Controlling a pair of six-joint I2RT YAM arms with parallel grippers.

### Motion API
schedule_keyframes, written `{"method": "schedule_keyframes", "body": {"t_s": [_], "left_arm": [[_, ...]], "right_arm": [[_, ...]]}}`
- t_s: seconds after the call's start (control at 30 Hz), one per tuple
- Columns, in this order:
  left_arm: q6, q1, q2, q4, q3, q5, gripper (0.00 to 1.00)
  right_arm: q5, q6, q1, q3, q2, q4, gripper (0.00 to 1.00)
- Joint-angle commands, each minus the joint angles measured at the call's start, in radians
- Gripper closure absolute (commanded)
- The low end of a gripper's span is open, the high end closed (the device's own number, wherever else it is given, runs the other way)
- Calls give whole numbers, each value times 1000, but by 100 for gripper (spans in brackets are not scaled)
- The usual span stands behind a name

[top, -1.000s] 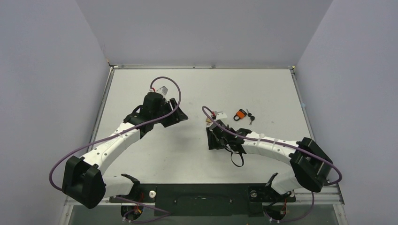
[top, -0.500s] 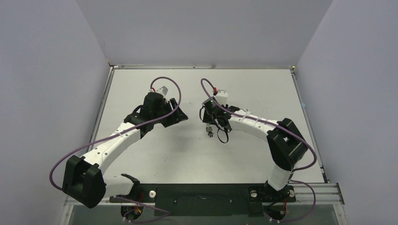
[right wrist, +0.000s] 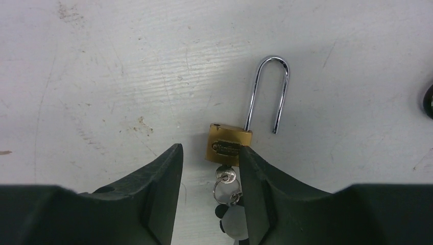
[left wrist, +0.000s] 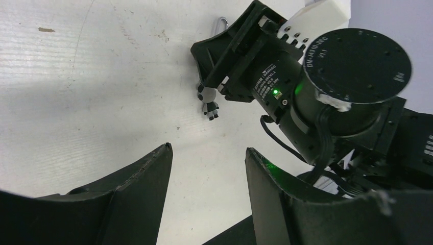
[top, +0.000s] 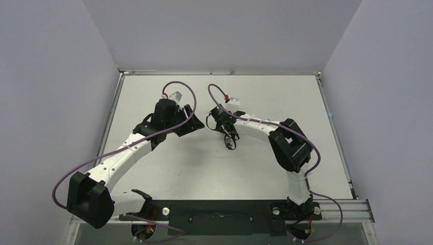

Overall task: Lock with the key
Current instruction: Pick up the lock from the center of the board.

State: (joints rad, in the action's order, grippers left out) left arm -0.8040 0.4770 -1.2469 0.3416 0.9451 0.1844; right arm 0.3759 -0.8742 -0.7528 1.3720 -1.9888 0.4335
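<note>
while the left gripper (left wrist: 207,171) hangs empty, fingers spread, the right gripper (right wrist: 208,151), fingers parted, straddles the key (right wrist: 226,177) in the open-shackled padlock (right wrist: 230,144), midway between the side edges of the table (right wrist: 102,76).

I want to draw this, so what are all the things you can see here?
padlock: one, brass with a silver shackle swung open, mid-table.
key: one, silver, stuck in the padlock's bottom.
table: one, white and scuffed, under everything.
walls: three, pale grey-purple, around the table.
left gripper: one, black, open and empty, left of the padlock.
right gripper: one, black, fingers either side of the key; grip unclear.
arms: two, white and black, bolted at the near edge.
cables: two, purple, looping along the arms.
</note>
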Motion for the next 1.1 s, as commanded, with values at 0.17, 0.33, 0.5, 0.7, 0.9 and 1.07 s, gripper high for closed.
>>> {"method": "schedule_keyframes", "body": {"t_s": [0.17, 0.33, 0.5, 0.7, 0.9, 1.07], "left_arm": [[26, -16, 52, 4, 39, -6, 48], [26, -18, 53, 4, 38, -3, 48], [23, -18, 49, 1, 41, 0, 48], [31, -18, 42, -2, 39, 3, 48], [105, -17, 13, -70, 73, 165, 48], [216, -16, 32, -101, 152, 293, 48]], "right_arm": [[54, -23, 12, 57, -52, 39, 60], [56, -22, 12, 49, -49, 37, 60], [25, -9, 18, 58, -68, 22, 63], [-39, 36, 18, 30, -33, -15, 85], [-207, 198, 32, -60, 168, -62, 100], [-421, 359, 44, -136, 428, -28, 100]]}}
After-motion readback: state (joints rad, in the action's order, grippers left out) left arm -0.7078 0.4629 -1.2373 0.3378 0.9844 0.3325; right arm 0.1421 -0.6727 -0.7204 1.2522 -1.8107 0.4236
